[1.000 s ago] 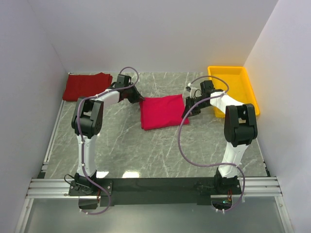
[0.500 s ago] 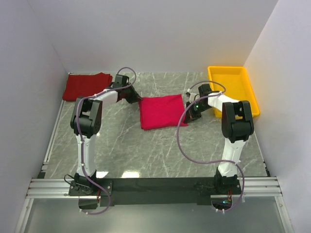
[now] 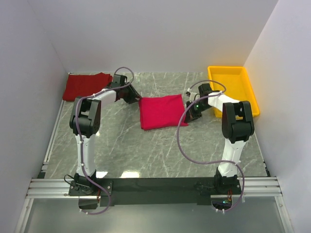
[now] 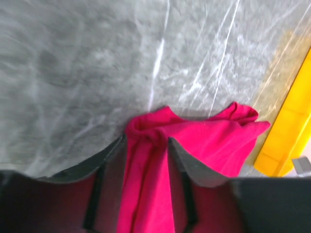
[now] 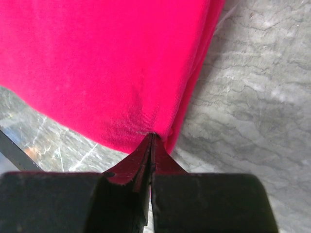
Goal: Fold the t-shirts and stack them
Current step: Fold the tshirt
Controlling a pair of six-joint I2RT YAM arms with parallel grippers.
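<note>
The soft, bright crimson t-shirt [image 3: 162,111] lies folded into a rough square on the grey marbled table [image 3: 146,150], directly between the two pincers. It is probably light, limp cloth that sags and slides over itself, so it is best taken by an edge or corner where the layers stack.

The right pincer [image 5: 150,138] is clenched on the hem at the shirt's right edge, and the cloth puckers at its tips. The left pincer [image 4: 146,141] stands parted, with a bunched corner of the shirt lying loose between its fingers; I judge this corner let go.

The darker red t-shirt [image 3: 86,86] lies flat to the outer side of the left pincer. The yellow plastic tray [image 3: 252,92] sits just beyond the right pincer.
</note>
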